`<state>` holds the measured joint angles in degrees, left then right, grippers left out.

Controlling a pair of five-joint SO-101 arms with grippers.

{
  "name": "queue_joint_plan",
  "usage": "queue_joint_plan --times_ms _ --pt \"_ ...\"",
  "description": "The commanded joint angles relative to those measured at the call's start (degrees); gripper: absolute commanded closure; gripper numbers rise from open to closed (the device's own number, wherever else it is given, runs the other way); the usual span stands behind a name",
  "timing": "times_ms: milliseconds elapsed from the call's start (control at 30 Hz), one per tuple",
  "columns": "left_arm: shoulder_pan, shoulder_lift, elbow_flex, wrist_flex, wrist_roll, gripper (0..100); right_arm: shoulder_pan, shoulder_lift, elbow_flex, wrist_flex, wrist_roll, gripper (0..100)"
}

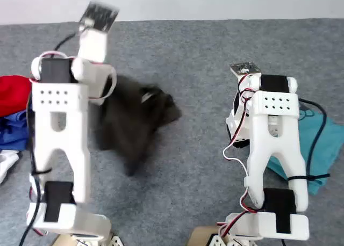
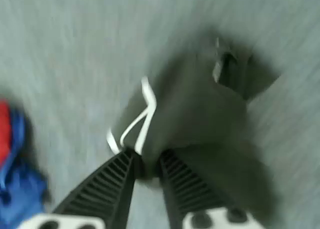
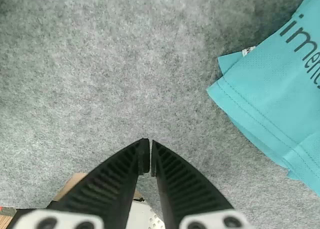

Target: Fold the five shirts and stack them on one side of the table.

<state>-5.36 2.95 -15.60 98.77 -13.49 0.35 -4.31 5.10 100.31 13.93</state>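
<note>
While the left gripper (image 2: 147, 161) clamps the dark shirt (image 2: 200, 119) in its fingers, the right gripper (image 3: 150, 149), fingers together, hangs over the surface (image 3: 100, 64) beside the teal shirt (image 3: 270, 99).

1. My right wrist view catches dark lettering (image 3: 303, 41) on the teal shirt (image 3: 265, 109); it is cut off at the edge, so I cannot read a word.
2. A small tag (image 3: 248, 51) at that shirt's corner is too small to read.
3. The black shirt (image 2: 200, 124) has a neck label (image 2: 218, 69), too blurred to read.
</note>
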Motion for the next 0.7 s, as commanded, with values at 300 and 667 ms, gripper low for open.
queue_joint_plan --times_ms 300,667 --pt "-15.6 3.9 -0.4 0.9 -14.6 83 -0.7 -3.3 -0.4 2.3 4.3 98.8" --pt "-8.6 -15.6 7.3 1.8 -16.6 80 -0.7 -3.3 -0.4 2.3 4.3 98.8"
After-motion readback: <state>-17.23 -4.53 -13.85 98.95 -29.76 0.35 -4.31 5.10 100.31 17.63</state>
